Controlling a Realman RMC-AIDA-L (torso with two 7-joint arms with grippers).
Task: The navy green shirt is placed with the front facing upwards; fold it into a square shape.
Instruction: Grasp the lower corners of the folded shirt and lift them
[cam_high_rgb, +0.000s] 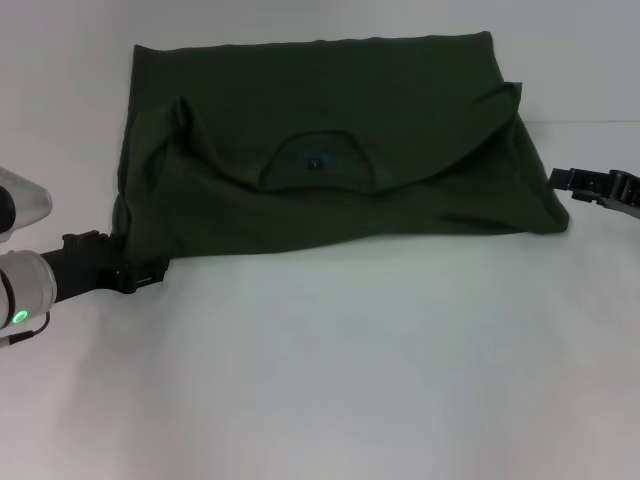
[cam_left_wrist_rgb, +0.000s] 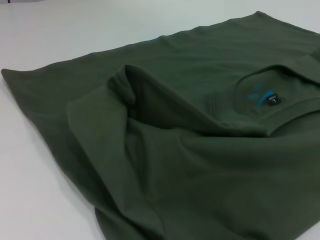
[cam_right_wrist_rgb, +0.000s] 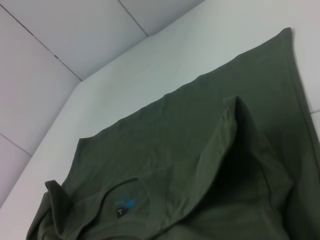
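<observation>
Navy green shirt folded across far half of white table, collar up. Left gripper at its near-left corner, right gripper just off right edge; finger spread of both impossible to tell.

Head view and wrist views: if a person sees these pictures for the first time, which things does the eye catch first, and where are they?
First the navy green shirt, folded into a wide dark shape across the far half of the white table, with its neck opening and small blue label in the middle. Next the two black grippers: the left gripper at the shirt's near left corner, the right gripper just off its right edge.
</observation>
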